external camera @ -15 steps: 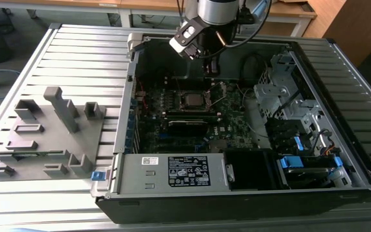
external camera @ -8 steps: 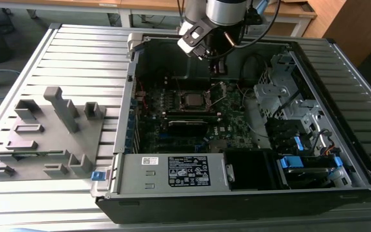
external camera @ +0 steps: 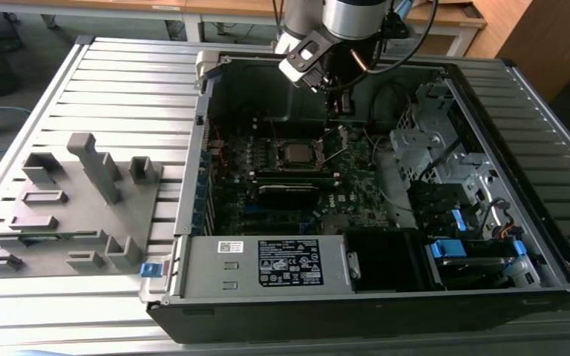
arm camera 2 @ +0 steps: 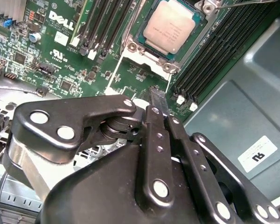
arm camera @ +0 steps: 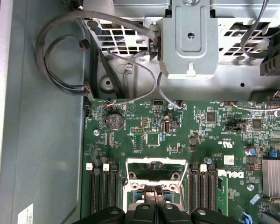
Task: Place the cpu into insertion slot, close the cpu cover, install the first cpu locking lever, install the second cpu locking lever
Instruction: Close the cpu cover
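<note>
The gripper (arm camera 2: 157, 99) has its jaws pressed together, holding nothing, over the motherboard (arm camera 2: 60, 56) near the insertion slot (arm camera 2: 132, 45); the cpu (arm camera 2: 170, 25) lies flat inside it, metallic top upward.

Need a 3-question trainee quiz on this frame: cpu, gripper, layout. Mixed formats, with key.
1. True or false: the cpu lies in the insertion slot.
2. The gripper has its fingers: A wide open; B shut together; C clamped on the cpu.
3. Fill in: the grey fixture lies on the exterior view's ____ of the computer case.
Key: 1 true; 2 B; 3 left.
</note>
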`<state>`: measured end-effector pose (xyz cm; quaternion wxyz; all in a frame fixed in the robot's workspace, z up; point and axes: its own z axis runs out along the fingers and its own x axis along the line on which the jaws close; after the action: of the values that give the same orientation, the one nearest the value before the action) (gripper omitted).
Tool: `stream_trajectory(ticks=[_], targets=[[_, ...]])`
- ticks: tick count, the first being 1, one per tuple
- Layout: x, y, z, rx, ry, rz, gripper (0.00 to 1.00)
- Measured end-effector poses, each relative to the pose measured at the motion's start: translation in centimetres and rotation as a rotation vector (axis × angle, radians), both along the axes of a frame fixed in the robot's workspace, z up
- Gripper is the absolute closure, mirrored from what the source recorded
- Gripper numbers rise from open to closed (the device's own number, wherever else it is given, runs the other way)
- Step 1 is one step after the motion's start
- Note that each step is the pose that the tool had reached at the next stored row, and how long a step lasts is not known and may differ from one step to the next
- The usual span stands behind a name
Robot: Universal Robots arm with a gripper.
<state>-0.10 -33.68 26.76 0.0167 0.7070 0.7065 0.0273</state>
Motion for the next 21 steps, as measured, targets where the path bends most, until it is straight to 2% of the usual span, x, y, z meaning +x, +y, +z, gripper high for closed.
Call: stream_trajectory(ticks=[5,8,15,21], targets=[[0.02,0.00,0.00,-0.0002,0.0007,0.000,0.90],[0.04,0.00,0.00,-0.0001,0.0203,0.000,0.90],[0.09,0.00,0.00,0.0000,0.0218,0.000,0.90],[0.96,0.00,-0.02,0.0000,0.0224,0.000,0.90]])
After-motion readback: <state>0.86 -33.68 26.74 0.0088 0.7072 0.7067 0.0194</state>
